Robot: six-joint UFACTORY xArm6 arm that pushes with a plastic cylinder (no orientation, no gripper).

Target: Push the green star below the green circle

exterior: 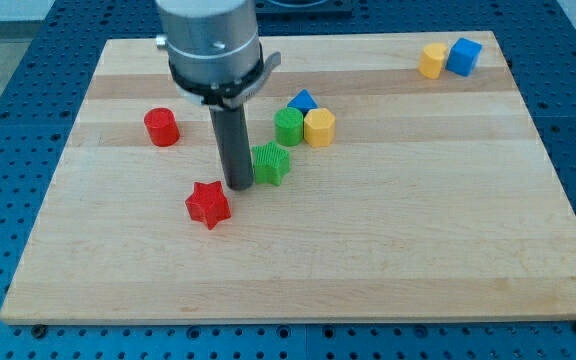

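Observation:
The green star [271, 164] lies near the middle of the wooden board, just below and slightly left of the green circle [288, 126]. My tip [239, 186] touches or nearly touches the star's left side. The dark rod rises from there to the grey arm at the view's top. The green circle sits between a blue triangle [302, 101] above it and a yellow hexagon [319, 127] to its right, the three close together.
A red star [208, 204] lies just below and left of my tip. A red cylinder [161, 127] is further left. A yellow block [432, 60] and a blue block [463, 56] sit together at the top right corner of the board [388, 250].

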